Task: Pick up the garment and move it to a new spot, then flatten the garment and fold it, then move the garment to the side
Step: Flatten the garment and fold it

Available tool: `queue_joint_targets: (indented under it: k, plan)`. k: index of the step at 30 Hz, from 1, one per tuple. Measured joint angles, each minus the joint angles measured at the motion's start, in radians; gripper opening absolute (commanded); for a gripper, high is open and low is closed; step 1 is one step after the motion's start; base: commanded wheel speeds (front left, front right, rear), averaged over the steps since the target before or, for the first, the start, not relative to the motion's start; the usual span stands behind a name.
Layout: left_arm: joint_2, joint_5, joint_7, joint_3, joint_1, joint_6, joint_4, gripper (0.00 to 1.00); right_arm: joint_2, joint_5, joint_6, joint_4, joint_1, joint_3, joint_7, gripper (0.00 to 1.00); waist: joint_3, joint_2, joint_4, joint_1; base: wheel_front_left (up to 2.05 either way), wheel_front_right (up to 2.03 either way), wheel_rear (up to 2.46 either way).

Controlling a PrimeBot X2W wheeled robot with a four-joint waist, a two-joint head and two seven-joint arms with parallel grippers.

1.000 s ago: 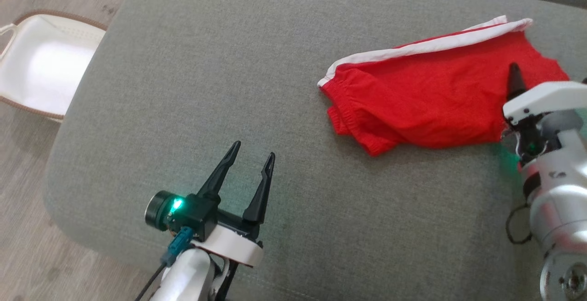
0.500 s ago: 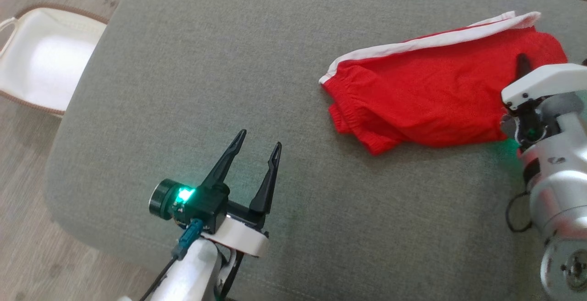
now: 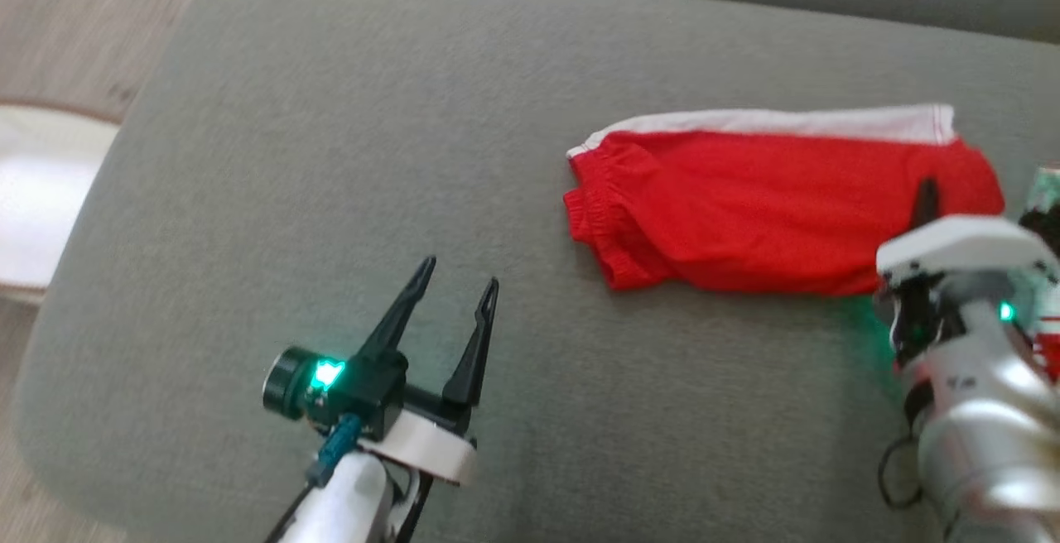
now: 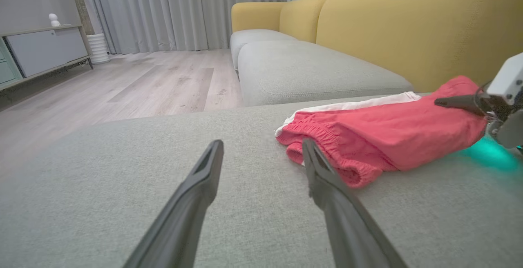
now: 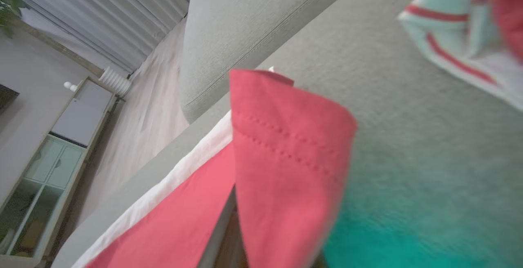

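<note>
"So, where did the garment (image 3: 770, 212) lie against the right hand (image 3: 926, 194)?"

"Flat on the grey sofa cushion (image 3: 331, 154), on its right half, stretched sideways with its white band (image 3: 787, 121) along the far edge. The right hand was at the garment's right end, its fingers closed together on the red cloth there. From the right wrist camera a stitched hem stood up, folded directly over the fingers. From the left wrist camera that end was lifted a little off the cushion."

"And the left hand (image 3: 458, 271)?"

"Well apart from the garment, nearer the robot and to the left, over bare cushion. Its two fingers were spread wide with nothing between them. The garment's gathered end (image 3: 596, 220) pointed its way."

"What couldn't you make out?"

"The right hand's fingertips. From above, the arm's white casing (image 3: 952, 241) covered most of them, leaving one dark tip showing, and up close the red fold hid them. How much cloth was pinched I couldn't tell. A striped red and white cloth (image 5: 449, 43) lay on the cushion past the garment, blurred and cut off by the frame. A pale object (image 3: 41, 195) on the floor at the left edge was cut off and smeared too. I couldn't say what it was."
</note>
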Motion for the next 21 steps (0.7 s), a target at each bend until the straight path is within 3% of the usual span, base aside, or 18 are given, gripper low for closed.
queue_joint_targets:
  k: [11, 21]
  plan:
    - [0.003, 0.009, 0.000, 0.003, 0.059, 0.000, 0.009, 1.00, 0.021, 0.052, 0.000, -0.104, 0.192, 0.037, -0.067, 0.00, -0.091, 0.0000, -0.092, -0.0002, 0.00, 0.00, 0.00]
    - [0.004, 0.009, 0.000, 0.004, 0.063, -0.002, 0.014, 1.00, 0.029, 0.070, 0.000, -0.144, 0.208, 0.079, -0.077, 0.00, -0.096, 0.0000, -0.072, 0.0000, 0.00, 0.00, 0.00]
